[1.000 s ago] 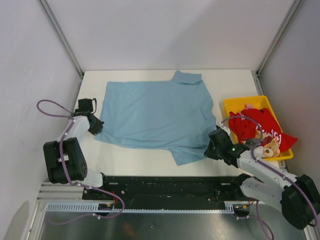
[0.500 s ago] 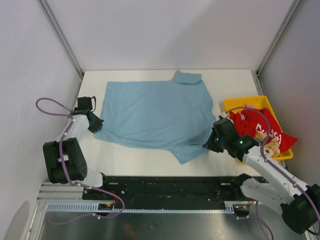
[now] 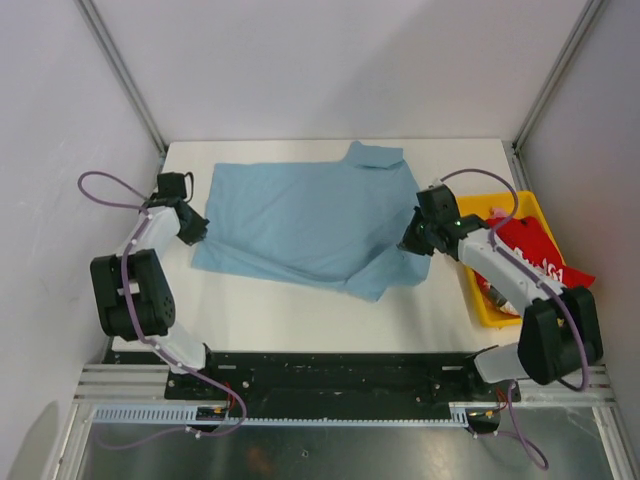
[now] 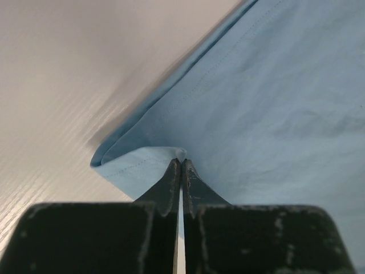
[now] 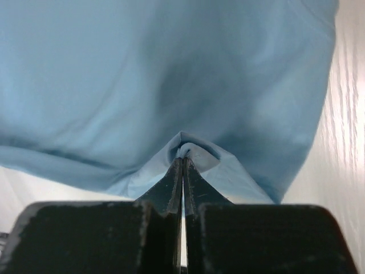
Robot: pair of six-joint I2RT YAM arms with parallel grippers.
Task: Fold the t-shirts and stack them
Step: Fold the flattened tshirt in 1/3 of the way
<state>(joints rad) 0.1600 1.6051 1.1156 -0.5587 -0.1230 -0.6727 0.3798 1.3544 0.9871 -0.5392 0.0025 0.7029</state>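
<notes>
Since a second ago the right gripper [image 3: 406,245] has swung from the blue shirt's [image 3: 300,215] 5 o'clock corner up to its 3 o'clock edge, dragging that corner along. The left gripper [image 3: 199,232] has crept a little toward 12.

There are two shirts, two arms and one bin [image 3: 478,300]. The blue shirt lies spread on the middle of the table [image 3: 290,315], one sleeve at 1 o'clock, with its near edge now running slantwise. The red shirt [image 3: 533,243] sits bunched in the bin at the table's 3 o'clock side.

Both wrist views show the jaws pressed together on a pinch of blue cloth. The left pair [image 4: 181,165] holds the 9 o'clock corner, where the hem doubles over. The right pair [image 5: 181,162] holds a small peaked fold.

The right arm crosses the bin and covers much of the red shirt. Its white lettering is cut off and cannot be read. In the top view both pinched spots are hidden under the fingers.
</notes>
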